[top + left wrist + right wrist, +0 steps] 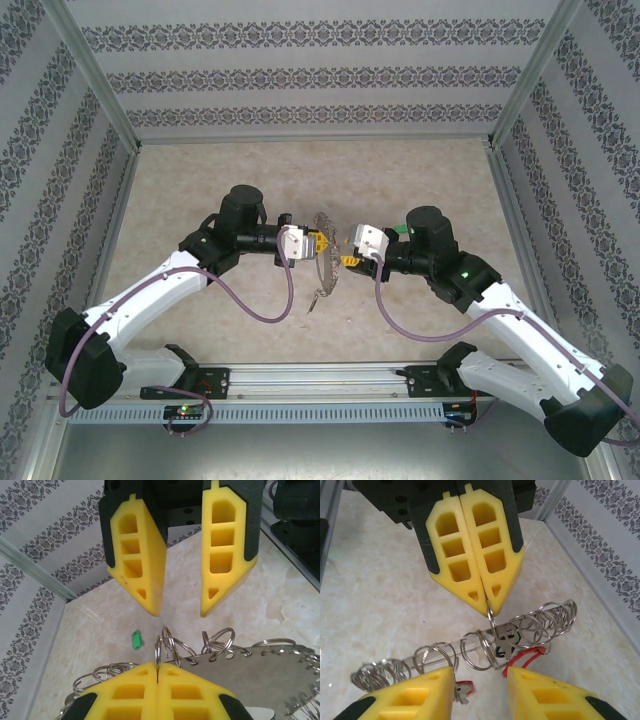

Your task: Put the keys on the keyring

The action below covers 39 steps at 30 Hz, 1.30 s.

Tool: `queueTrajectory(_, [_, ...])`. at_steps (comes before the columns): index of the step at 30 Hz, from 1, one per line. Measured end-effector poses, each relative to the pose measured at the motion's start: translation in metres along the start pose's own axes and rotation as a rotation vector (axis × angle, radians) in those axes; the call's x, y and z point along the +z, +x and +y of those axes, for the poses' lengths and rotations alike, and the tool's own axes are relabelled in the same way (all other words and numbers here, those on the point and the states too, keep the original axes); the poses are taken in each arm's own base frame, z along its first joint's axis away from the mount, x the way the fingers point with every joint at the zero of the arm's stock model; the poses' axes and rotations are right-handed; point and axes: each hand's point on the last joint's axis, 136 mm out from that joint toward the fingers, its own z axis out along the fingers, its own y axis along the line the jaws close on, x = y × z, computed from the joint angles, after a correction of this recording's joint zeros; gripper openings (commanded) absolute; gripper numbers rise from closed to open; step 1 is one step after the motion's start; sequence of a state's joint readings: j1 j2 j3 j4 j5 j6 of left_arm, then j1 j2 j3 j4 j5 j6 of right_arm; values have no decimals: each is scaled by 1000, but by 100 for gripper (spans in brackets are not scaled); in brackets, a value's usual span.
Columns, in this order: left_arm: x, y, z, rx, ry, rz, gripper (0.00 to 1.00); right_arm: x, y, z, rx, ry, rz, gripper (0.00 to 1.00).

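1. Grey-patterned wallpaper (320, 70) lines three sides around a beige marbled table (200, 190).
2. Above its middle, the left gripper (157, 672) is clenched on one small ring of the keyring (260, 675), which hangs between both grippers.
3. The right gripper (182, 611) faces it, released, fingers parted.
4. A green scrap (136, 640) lies on the table.

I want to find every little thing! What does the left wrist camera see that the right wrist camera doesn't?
Left wrist's extra: a small green bit lying on the table.
Right wrist's extra: red pieces beside the rings, probably the keys.
Both share: the keyring with its many little rings, the left gripper shut and pinching one ring, and the right gripper open, facing it.
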<state>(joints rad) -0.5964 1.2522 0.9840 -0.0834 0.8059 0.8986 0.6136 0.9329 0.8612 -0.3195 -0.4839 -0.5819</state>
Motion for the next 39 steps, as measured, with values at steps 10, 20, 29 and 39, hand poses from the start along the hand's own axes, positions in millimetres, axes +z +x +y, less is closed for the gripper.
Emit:
queueTrajectory(10, [1,1,-4,7,12,4,0,-3,-1,-4,-32,30,4,31])
queueTrajectory(20, [2,-1,-1,-43,2,-4,0,13,-6,8,-9,-65,-3,7])
queueTrajectory(29, [6,-5,6,-107,-12,-36,0,15,-7,17,0,-92,-10,9])
queueTrajectory(39, [9,-14,22,-186,-65,-102,0,-17,-8,8,43,1,-73,9])
